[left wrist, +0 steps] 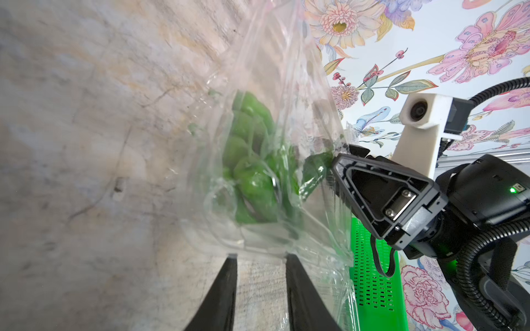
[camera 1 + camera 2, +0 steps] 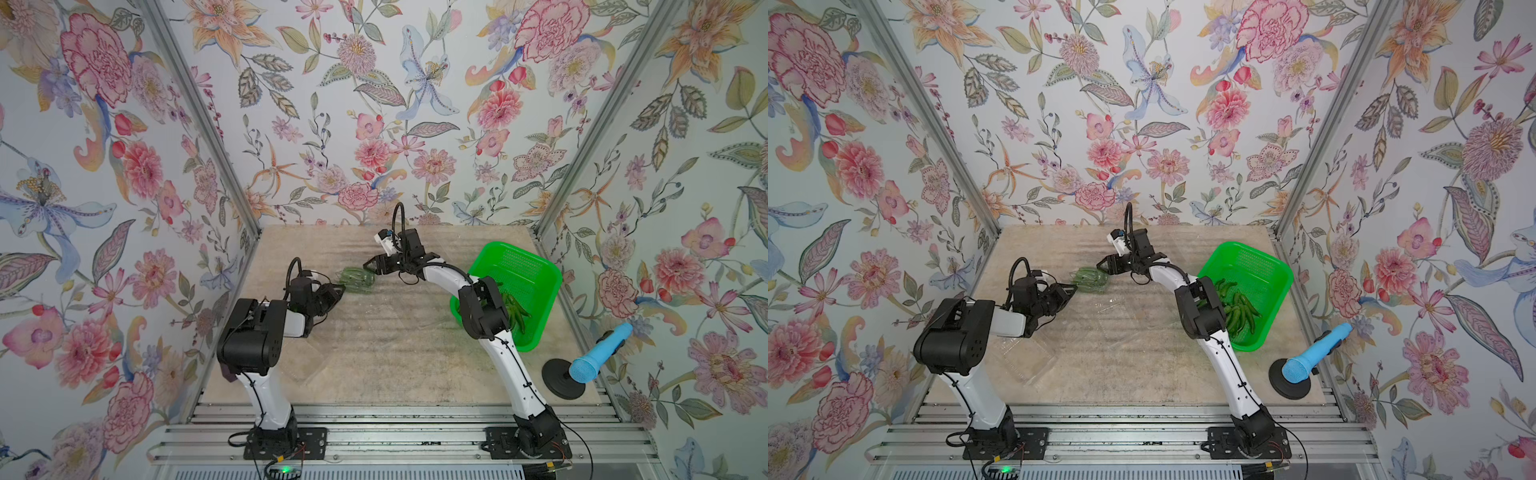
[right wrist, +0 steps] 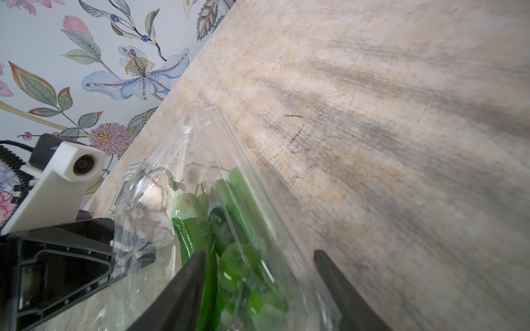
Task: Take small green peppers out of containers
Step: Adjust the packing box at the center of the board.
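Observation:
One clear container full of small green peppers lies at mid-table between both arms. My left gripper has its fingertips part open at the container's near rim, with the table showing between the fingers. My right gripper comes from the opposite side. Its jaws straddle the container's body and press on the plastic, with the peppers between them. In the left wrist view the right gripper meets the plastic's far edge.
A bright green basket at the right holds loose peppers. Empty clear containers lie on the table by the left arm and mid-table. A blue microphone on a black stand is at the front right.

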`<state>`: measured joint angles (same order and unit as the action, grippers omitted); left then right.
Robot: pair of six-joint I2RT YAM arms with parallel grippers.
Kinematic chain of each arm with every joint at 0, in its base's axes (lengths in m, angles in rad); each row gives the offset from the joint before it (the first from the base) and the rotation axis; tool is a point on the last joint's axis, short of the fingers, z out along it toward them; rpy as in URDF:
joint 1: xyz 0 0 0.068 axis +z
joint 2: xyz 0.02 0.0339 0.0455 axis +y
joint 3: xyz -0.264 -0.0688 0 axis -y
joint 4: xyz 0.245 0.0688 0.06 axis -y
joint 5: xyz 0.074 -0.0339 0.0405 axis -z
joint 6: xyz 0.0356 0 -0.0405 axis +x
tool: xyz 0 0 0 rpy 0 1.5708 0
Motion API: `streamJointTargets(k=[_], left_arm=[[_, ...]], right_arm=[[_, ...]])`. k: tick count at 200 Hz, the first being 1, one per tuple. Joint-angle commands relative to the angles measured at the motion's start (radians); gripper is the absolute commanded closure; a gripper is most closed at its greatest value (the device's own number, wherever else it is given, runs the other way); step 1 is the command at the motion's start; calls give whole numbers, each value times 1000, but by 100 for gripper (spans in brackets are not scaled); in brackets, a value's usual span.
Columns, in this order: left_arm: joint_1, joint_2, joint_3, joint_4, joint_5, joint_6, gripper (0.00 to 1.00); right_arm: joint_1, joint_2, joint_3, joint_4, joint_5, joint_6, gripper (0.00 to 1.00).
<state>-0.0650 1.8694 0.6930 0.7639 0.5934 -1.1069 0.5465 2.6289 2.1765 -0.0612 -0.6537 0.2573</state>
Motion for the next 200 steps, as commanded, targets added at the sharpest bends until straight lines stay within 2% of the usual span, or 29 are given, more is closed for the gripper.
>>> streamJointTargets(k=[1,49,102,200], left_arm=[[8,28,28,6,-8,10,68],[15,59,36,76,10,-32,68],[21,130,-3,277,32,-141,68],[20,148,5,322,32,-154,67]], right_arm=[[13,-54,-38,-22,-20,-30,39],[20,-80,-94,-22,-22,-50,39],[26,-97,-140,-23,-34,-62,39],[29,-109,-166,-43,-67,-83,38]])
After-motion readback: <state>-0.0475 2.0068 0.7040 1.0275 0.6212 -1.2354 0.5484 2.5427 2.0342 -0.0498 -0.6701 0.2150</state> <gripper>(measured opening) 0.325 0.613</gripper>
